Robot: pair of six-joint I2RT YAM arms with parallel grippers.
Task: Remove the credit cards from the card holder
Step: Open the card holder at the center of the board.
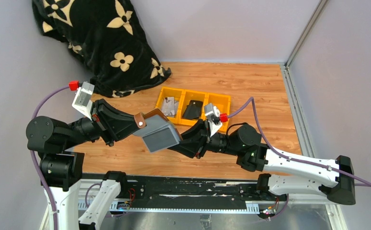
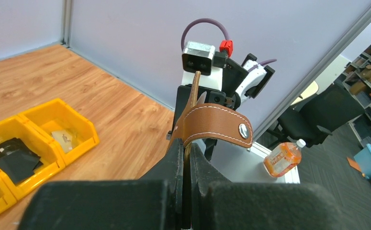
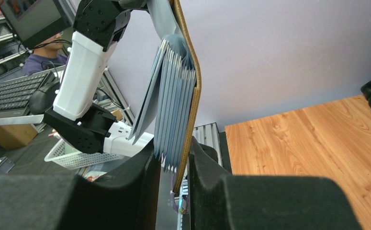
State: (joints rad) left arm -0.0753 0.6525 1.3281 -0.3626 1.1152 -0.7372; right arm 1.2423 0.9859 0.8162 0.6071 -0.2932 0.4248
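Left gripper (image 2: 185, 153) pinches holder (image 1: 158, 134) by its brown cover edge, fingers nearly together. Holder hangs open in mid-air above near centre of table (image 1: 250, 86), grey pockets (image 3: 174, 110) fanned out. Right gripper (image 3: 174, 160) straddles the pocket stack, fingers narrow; whether they clamp it, cannot tell. Yellow bins (image 1: 195, 92) far centre: grey items (image 1: 170, 106) in left compartment, black item (image 1: 193, 109) in middle, right compartment partly hidden behind right gripper. Flowered blanket (image 1: 102, 43) far left.
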